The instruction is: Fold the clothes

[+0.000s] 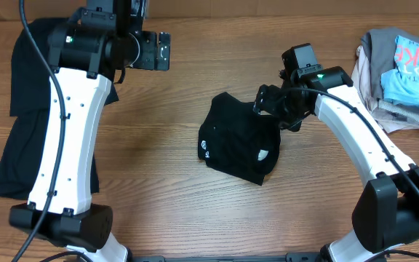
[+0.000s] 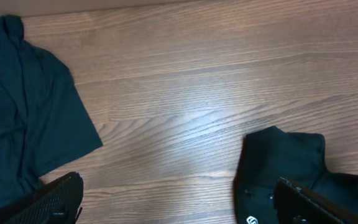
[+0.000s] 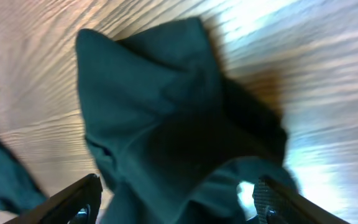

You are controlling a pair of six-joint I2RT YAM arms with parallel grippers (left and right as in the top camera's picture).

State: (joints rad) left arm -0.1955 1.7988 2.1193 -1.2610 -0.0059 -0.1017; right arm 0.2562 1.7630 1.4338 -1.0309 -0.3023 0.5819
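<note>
Right pincer (image 1: 268,102) is hovering over the far right part of the folded black fabric garment (image 1: 237,144). Its two fingers (image 3: 82,199) are standing wide apart, and as far as the wrist view is showing, no cloth is being pinched between them. This soft bundle, bearing a small round white logo (image 1: 206,148), is lying near the middle of the brown wooden tabletop (image 1: 166,167). Left pincer (image 2: 179,186) is hanging near the far edge of the tabletop, also spread wide and holding nothing. A second black garment (image 1: 28,109), large and mostly flat, is lying along the left edge. A pale pile of beige, grey and light-blue printed clothes (image 1: 402,73) is sitting at the far right corner.
</note>
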